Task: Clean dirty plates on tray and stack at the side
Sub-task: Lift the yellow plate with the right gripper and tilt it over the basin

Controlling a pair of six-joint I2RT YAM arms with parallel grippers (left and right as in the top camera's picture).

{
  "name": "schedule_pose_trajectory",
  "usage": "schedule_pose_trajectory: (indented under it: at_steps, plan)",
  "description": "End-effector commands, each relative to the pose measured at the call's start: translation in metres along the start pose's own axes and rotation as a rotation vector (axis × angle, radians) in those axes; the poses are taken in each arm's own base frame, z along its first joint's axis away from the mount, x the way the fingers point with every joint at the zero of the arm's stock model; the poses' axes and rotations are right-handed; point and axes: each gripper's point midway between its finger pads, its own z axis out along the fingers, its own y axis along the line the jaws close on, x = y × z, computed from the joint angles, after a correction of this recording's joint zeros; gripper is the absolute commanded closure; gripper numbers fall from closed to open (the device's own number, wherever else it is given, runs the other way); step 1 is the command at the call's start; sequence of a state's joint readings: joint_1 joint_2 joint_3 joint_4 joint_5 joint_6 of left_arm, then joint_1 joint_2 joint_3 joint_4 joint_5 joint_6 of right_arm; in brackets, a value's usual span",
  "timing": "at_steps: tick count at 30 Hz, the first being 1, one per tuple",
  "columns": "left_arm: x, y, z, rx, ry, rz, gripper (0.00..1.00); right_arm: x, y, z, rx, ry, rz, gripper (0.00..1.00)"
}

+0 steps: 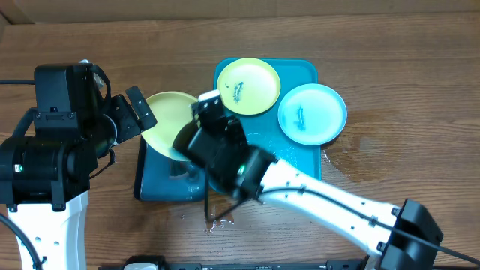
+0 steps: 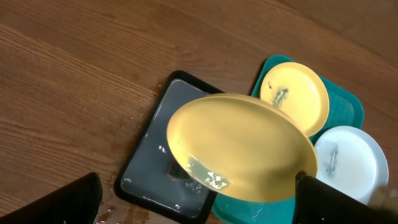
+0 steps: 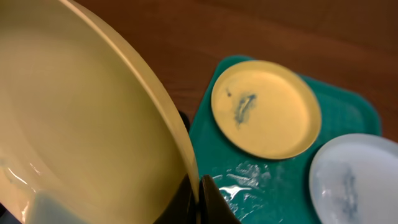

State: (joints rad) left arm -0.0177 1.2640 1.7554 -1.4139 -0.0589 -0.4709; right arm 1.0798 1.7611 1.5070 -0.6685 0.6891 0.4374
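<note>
The yellow-green plate (image 3: 74, 124) I'm cleaning hangs tilted over the wet dark tray (image 1: 146, 184). My right claw (image 3: 198, 196) pinches it at the rim, and my left claw (image 1: 141, 111) stands released beside it. That thin, wet grip worries me: a scrubbing push could twist the plate loose. The other yellow plate (image 1: 249, 86) sits smudged on the turquoise tray (image 1: 300, 71). The blue plate (image 1: 312, 113) overhangs its edge, so a passing arm could knock it onto the tabletop (image 1: 405, 67).
</note>
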Motion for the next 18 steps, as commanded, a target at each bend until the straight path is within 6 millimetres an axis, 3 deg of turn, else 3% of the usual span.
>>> schedule_pose_trajectory:
  at_steps: [1, 7, 18]
  plan:
    - [-0.004, -0.002, -0.006, 0.017, -0.017, -0.003, 0.00, -0.020, -0.010, -0.025, 0.176, -0.162, -0.026, 0.96]
    - [-0.004, -0.002, -0.001, 0.011, -0.004, -0.002, 0.00, -0.017, 0.005, -0.051, 0.209, -0.230, -0.080, 0.96]
    - [-0.004, -0.003, 0.007, 0.000, 0.017, -0.001, 0.00, -0.015, 0.002, -0.062, 0.264, -0.256, -0.129, 0.96]
